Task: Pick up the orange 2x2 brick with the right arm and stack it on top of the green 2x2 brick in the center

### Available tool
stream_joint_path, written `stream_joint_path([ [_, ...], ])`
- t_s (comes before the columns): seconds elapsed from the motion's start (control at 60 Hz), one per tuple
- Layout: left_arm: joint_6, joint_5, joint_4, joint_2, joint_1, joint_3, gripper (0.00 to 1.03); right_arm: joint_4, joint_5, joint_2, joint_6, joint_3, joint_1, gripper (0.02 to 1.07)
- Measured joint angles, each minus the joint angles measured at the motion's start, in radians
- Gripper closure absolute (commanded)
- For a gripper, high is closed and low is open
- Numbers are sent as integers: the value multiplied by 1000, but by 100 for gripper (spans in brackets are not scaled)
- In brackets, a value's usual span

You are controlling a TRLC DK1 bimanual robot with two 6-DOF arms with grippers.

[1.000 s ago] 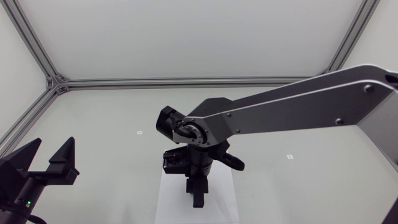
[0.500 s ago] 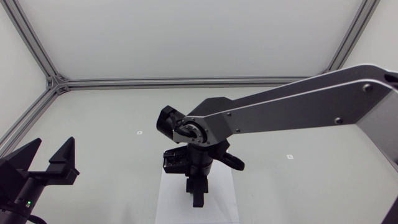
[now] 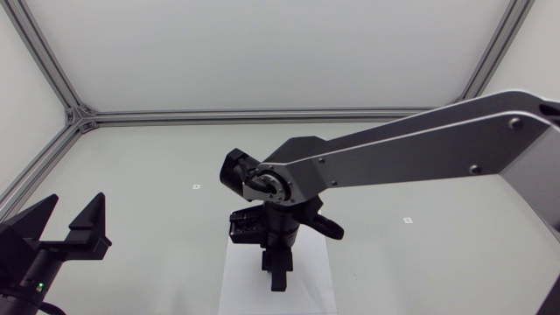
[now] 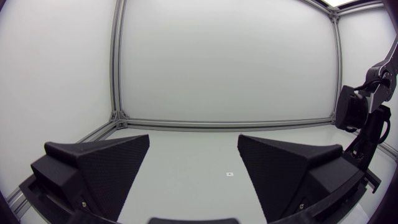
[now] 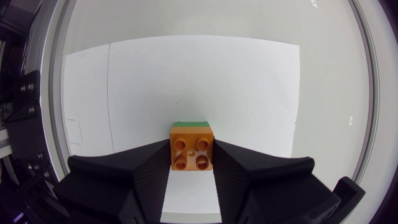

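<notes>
Overhead, the right arm [image 3: 411, 157] comes in from the right side and reaches to the middle of the desk [image 3: 157, 157]. Its wrist is turned down over a white sheet [image 3: 236, 284] lying flat on the surface.

Seen from the right wrist camera, the right claw [image 5: 192, 148] is clenched on the orange brick [image 5: 192, 153]. One black finger presses each of two opposite sides, and the four round studs face up toward the camera. A thin strip of the green brick [image 5: 190, 124] shows just past the far edge of the orange one, directly beneath it. Both bricks are over the white sheet. The pictures do not settle whether the orange brick is fully seated on the green one.

At the near left corner, the left arm [image 3: 26, 271] sits well apart from the bricks. The left claw [image 4: 193, 168] is released, its two wedge-shaped fingers spread wide with nothing between them, pointing across the bare desk.
</notes>
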Motion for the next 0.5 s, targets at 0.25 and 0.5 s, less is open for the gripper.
stream_joint_path([
  [0.25,0,0,0,0,0,0,4,2,2,17,0,4,0,54],
  [0.5,0,0,0,0,0,0,4,16,11,61,3,1,0,51],
])
